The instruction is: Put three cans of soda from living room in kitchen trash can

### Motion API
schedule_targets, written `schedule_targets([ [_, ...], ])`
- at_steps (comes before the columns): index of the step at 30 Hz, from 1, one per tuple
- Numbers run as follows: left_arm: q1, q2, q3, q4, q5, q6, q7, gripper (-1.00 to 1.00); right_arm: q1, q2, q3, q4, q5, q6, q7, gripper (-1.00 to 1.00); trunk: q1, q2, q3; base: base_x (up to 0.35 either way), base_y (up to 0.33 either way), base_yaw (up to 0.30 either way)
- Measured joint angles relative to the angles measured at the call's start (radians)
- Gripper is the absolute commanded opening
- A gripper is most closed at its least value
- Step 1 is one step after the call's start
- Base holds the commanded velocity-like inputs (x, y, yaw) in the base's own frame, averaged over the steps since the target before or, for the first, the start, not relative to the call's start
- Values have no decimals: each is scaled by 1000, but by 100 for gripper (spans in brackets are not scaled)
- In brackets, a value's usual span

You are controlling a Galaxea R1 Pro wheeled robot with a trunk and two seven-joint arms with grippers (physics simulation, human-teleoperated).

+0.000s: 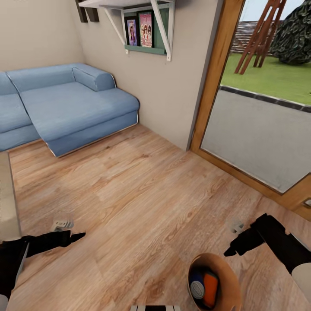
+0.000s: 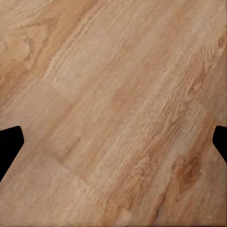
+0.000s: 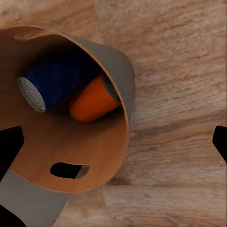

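Item: my left gripper [image 1: 73, 236], fingers spread wide and empty, hung low over the wooden floor [image 1: 142, 190] at near left. Item: my right gripper [image 1: 233, 250], also parted with nothing between its fingers, hung at near right just beside the trash can [image 1: 231, 280]. Item: the blue can [image 3: 56, 82] and orange can [image 3: 92, 101] lay side by side inside that bin; a third can, if present, I could not make out. Item: blue sofa [image 1: 65, 103], far left.
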State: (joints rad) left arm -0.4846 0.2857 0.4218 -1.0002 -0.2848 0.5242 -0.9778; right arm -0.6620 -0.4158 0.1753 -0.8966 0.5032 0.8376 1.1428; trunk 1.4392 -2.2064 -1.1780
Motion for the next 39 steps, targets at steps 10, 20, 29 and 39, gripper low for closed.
schedule_targets([
  [10, 0, 0, 2, 162, 3, -146, 88, 100, 221, 4, -123, -244, 2, 1, -6, 100, -38, 70, 31, 0, 0, 0],
  [20, 0, 0, 3, 376, 3, -336, 216, 100, 316, 3, -138, -316, 3, 0, -6, 100, -77, 140, 63, 0, 0, 0],
  [29, 1, 0, 3, 521, 0, -487, 303, 100, 417, 10, -252, -320, 2, -163, -13, 100, -111, 203, 91, 0, 0, 0],
  [39, 1, 0, 3, 671, -1, -639, 408, 100, 493, 32, -261, -320, 0, -261, -93, 100, -149, 273, 122, 0, 0, 0],
])
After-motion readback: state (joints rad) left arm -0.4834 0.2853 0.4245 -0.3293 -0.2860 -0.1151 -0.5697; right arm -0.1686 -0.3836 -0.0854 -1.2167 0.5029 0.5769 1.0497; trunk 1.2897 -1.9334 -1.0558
